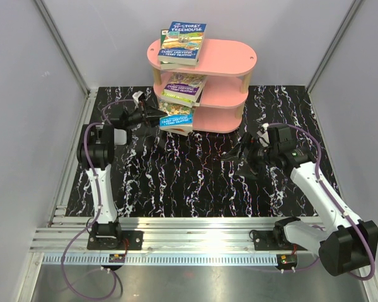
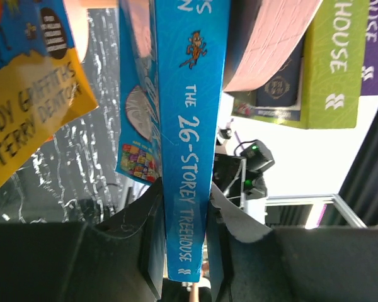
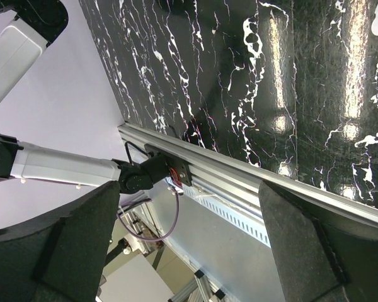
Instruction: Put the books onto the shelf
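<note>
The arm bases point(image 1: 110, 236) are bolted to the aluminium rail point(image 1: 195, 228) at the near edge. Beyond them, over the black marbled table point(image 1: 195, 182), the right gripper point(image 1: 240, 160) hangs with its jaws spread wide and nothing between them; its wrist view shows only table and rail. Farther in, the left gripper point(image 1: 152, 117) is clamped narrow on the spine of a blue book point(image 1: 176, 121), which the left wrist view shows is titled "The 26-Storey Treehouse". The book is at the left end of the shelf point(image 1: 230, 60), level with the lowest tier. Whether it rests on the lowest board cannot be told. Above it, the middle-tier books point(image 1: 184, 88) lie stacked and overhang the front edge. The top book point(image 1: 183, 43) lies inside the top board's left edge. Hazards: if the jaws open before the blue book is fully supported, it is likely to tip out onto the table. A thin paperback pinched at one edge may pivot in the grip. Contact with the overhanging books during insertion or withdrawal could dislodge them.
</note>
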